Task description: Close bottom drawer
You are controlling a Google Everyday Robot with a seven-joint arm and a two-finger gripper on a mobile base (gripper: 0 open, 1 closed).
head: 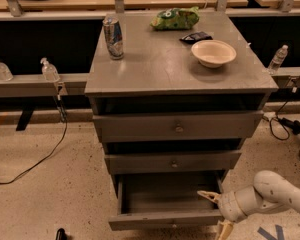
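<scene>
The bottom drawer (165, 219) of the grey cabinet stands pulled out, its inside empty, with a small round knob on its flat front. My gripper (215, 213) is at the drawer's right front corner, on a pale arm coming in from the right. It is open. One fingertip (206, 195) points into the drawer over the right side. The other fingertip (223, 230) hangs in front of the drawer front's right end. The middle drawer (173, 162) and the top drawer (178, 127) stand slightly out.
On the cabinet top (155, 64) are a can (113, 37), a green bag (175, 18), a dark packet (196, 36) and a bowl (213, 52). Cables lie on the floor at the left (40, 159) and right (290, 126). Bottles stand on the rail behind (49, 70).
</scene>
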